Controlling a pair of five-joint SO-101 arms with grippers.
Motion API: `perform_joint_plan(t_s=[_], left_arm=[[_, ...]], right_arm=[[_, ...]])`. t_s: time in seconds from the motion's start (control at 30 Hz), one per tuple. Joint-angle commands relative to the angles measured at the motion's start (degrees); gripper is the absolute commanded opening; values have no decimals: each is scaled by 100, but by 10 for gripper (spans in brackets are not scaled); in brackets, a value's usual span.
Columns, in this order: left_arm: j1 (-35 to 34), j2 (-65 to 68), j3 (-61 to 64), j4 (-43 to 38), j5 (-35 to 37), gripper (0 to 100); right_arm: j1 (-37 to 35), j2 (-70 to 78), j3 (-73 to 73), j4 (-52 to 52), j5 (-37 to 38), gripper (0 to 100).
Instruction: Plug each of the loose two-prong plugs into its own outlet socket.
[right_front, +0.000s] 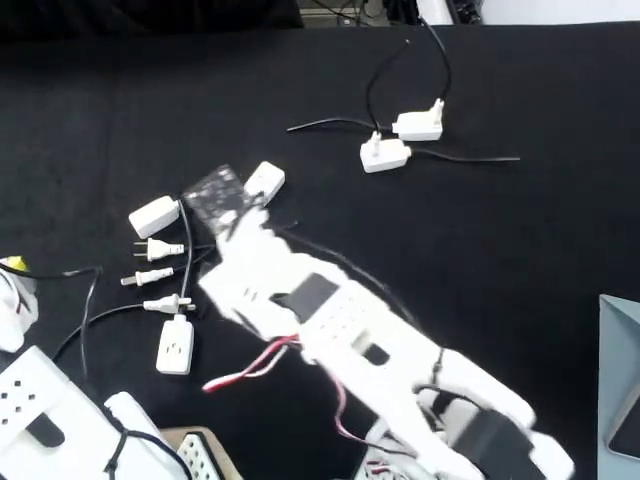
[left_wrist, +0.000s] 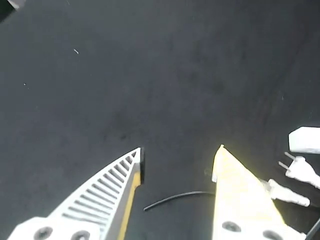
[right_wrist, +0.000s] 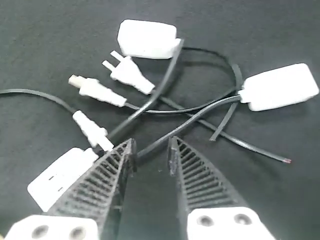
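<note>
Three loose plugs (right_wrist: 97, 90) are laid in a row on the black tabletop (right_wrist: 40, 40). A white socket (right_wrist: 147, 39) is set just beside the row. The right tool (right_wrist: 150, 147) is held near the plugs, opened a little, and a black cord (right_wrist: 190, 125) is seen at its tips. The left tool (left_wrist: 180, 150) is held beside the plugs, opened wide, gripping nothing.

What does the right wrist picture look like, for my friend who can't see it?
Two black ribbed jaws, slightly apart, hover above a tangle of black cords on a black table. Among the cords lie three loose white two-prong plugs and three white outlet sockets, none plugged in.
</note>
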Motion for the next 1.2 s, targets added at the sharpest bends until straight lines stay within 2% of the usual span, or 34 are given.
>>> perform_joint_plan(t_s=[0.0,0.13,0.27,0.37,0.67,1.17], left_arm=[[-75,-9,4,18,-35,236],[-75,-26,145,18,-35,236],[-84,-26,145,53,-35,236],[-84,-26,171,62,-35,236],[-84,-26,171,70,-35,234],[-84,-35,514,18,-35,234]], right_arm=[[-475,716,-848,35,158,100],[-765,1455,-1710,879,510,103],[-914,2141,-2589,1793,536,188],[-1002,2633,-3090,2180,826,204],[-1231,3679,-3811,2233,1222,204],[-1222,4875,-5024,2207,1213,188]])
